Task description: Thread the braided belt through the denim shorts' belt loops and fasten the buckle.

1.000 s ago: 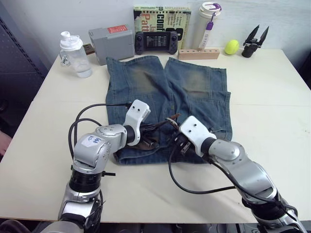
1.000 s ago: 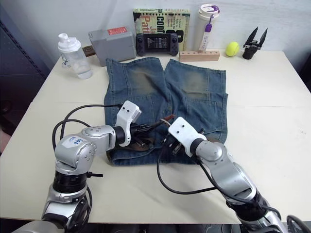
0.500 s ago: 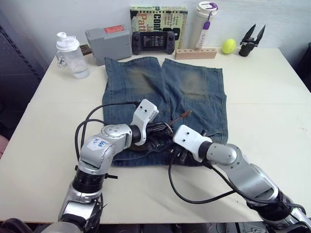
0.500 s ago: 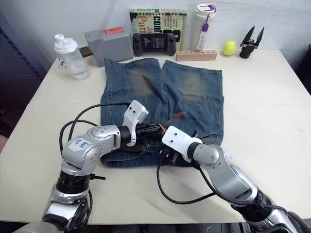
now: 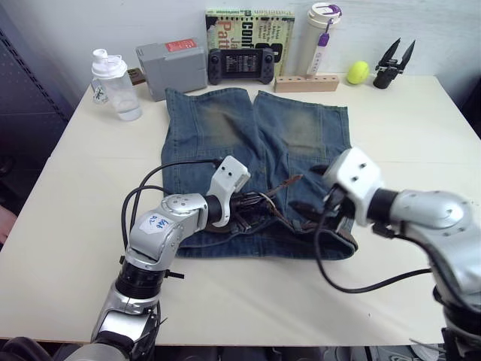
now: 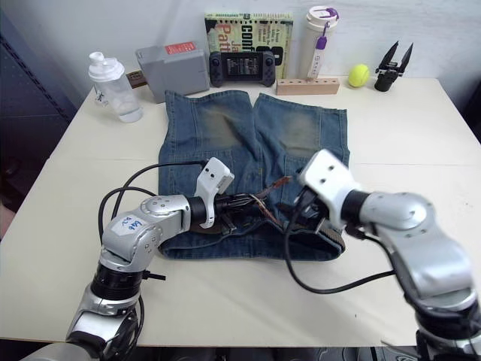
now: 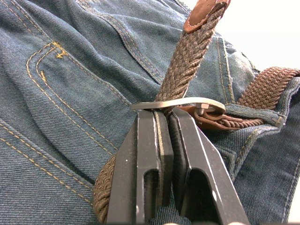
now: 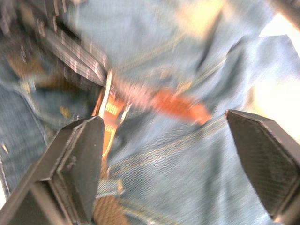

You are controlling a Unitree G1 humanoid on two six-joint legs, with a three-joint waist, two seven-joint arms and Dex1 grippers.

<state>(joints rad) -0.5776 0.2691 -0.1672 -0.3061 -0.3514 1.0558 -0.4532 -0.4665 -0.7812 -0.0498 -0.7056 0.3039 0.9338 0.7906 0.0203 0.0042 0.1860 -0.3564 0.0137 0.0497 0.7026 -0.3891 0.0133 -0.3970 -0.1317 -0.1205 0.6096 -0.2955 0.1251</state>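
Note:
The denim shorts (image 5: 225, 128) lie flat on the table, waistband toward me. The braided belt (image 7: 187, 56) runs along the waistband, and its tan tip (image 5: 291, 180) sticks up over the middle. My left gripper (image 7: 165, 115) is shut on the belt just behind the buckle (image 7: 180, 103), whose metal frame rests against the fingertips. A denim strip that looks like one of the belt loops (image 7: 248, 110) crosses the belt beside the buckle. To the right of the belt tip, my right gripper (image 8: 164, 123) hovers over the waistband, open wide and holding nothing.
Along the table's far edge stand a shaker bottle (image 5: 116, 83), grey box (image 5: 173, 66), game controller (image 5: 240, 64), book (image 5: 248, 26), tumbler (image 5: 322, 37), wooden block (image 5: 307, 83), tennis ball (image 5: 358, 72) and black tool (image 5: 394, 64). The bare table (image 5: 421, 135) spreads right of the shorts.
My right gripper has opened wide and drawn away to the right from the middle of the waistband. The left gripper stays shut on the belt, reaching slightly farther right.

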